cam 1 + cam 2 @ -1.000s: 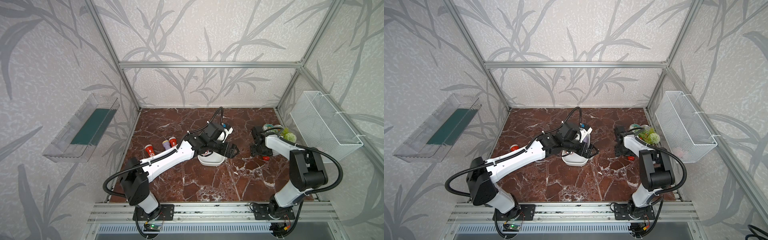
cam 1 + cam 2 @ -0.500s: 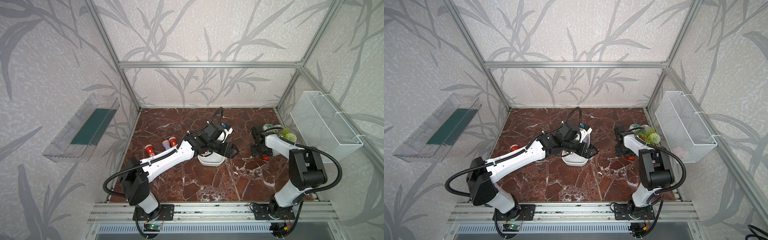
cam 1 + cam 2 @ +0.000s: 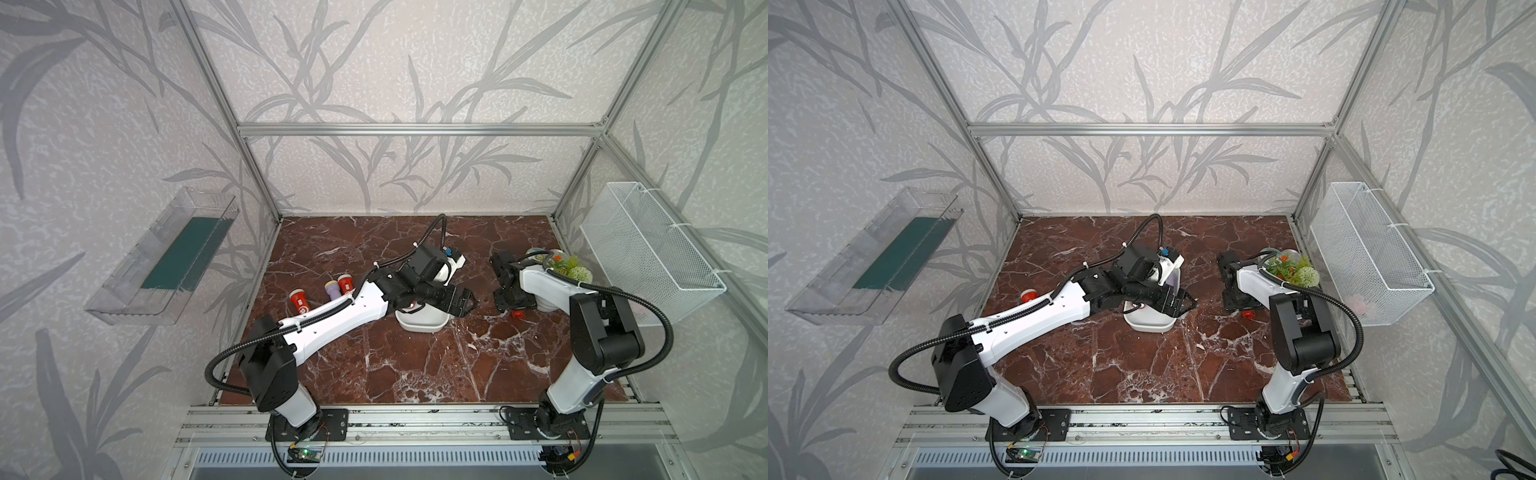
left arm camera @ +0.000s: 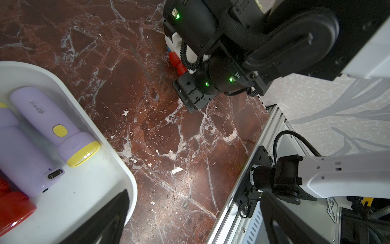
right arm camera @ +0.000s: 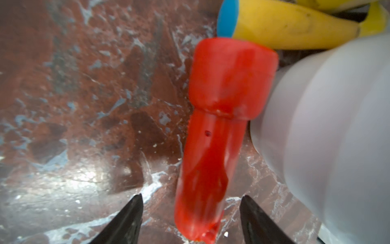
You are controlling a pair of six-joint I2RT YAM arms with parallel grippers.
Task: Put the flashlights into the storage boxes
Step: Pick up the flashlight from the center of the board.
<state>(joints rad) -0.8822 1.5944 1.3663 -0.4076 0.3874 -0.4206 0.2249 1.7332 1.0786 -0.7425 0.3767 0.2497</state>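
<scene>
The white storage box (image 3: 422, 323) sits mid-table; in the left wrist view its rim (image 4: 118, 147) encloses two lavender flashlights (image 4: 57, 126) and a red one (image 4: 12, 208). My left gripper (image 3: 465, 303) hovers open and empty over the box's right edge, also seen as the left gripper (image 4: 194, 228). My right gripper (image 5: 191, 221) is open low over the table, its fingers straddling a lying red flashlight (image 5: 217, 135) with gaps on both sides. In a top view the right gripper (image 3: 513, 305) hides most of it. Two red flashlights (image 3: 300, 300) and a lavender one (image 3: 331, 288) lie at the left.
A white vase (image 5: 327, 126) with artificial plants (image 3: 569, 270) stands right beside the red flashlight, and a yellow banana-shaped toy (image 5: 285, 23) lies just past its head. A wire basket (image 3: 648, 257) hangs on the right wall, a clear tray (image 3: 162, 266) on the left.
</scene>
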